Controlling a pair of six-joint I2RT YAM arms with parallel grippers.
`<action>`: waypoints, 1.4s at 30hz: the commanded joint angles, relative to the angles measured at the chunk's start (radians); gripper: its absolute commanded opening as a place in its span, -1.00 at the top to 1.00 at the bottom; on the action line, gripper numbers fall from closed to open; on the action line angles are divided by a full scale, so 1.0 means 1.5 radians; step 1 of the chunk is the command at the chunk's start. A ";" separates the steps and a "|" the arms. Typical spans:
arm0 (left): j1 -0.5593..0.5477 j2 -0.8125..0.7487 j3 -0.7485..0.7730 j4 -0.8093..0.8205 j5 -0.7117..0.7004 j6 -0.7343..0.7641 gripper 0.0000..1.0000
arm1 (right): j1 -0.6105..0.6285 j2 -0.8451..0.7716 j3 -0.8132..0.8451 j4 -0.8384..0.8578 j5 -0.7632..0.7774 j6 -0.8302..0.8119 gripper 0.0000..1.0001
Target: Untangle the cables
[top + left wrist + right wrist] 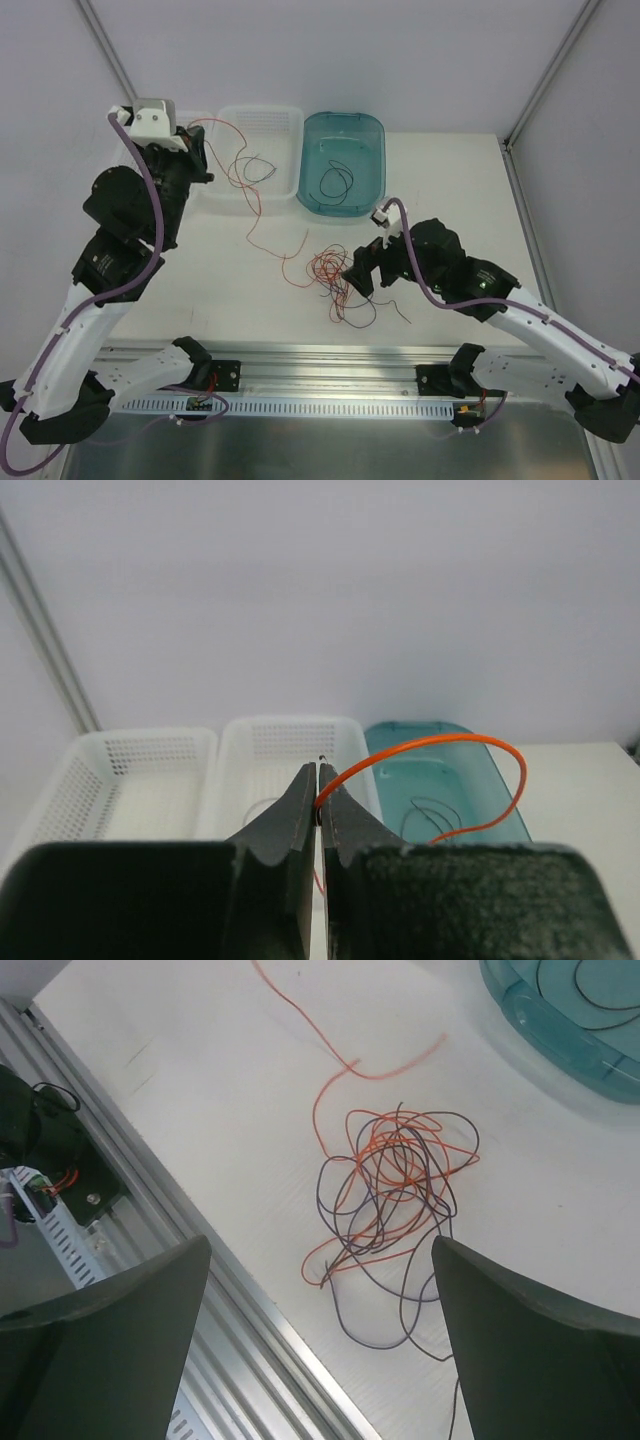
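Observation:
A tangle of thin red-orange and black cables [337, 281] [392, 1175] lies on the white table, just left of my right gripper [357, 276]. In the right wrist view that gripper [320, 1248] stands wide open above the tangle, holding nothing. My left gripper [205, 168] [318, 778] is raised at the back left and shut on one red-orange cable [430, 745]. This cable [249, 222] arcs from the jaws and trails down across the table toward the tangle. A black cable [256, 168] lies in the white basket, another [335, 181] in the teal tray.
A white mesh basket [262, 117] [290, 742] and a teal tray [345, 128] [440, 770] [560, 1035] stand side by side at the back. Another white basket [130, 765] sits further left. An aluminium rail [330, 352] [250, 1330] runs along the near table edge.

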 commanded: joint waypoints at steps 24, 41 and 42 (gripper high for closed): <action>0.494 0.436 0.566 0.083 0.141 0.055 1.00 | -0.003 0.159 -0.037 -0.021 -0.046 -0.011 -0.99; 0.554 0.577 0.309 0.163 0.131 -0.029 1.00 | -0.044 0.217 -0.052 -0.017 -0.085 0.002 -0.99; 0.554 0.585 0.278 0.162 0.123 -0.025 1.00 | -0.046 0.219 -0.053 -0.019 -0.087 0.001 -0.99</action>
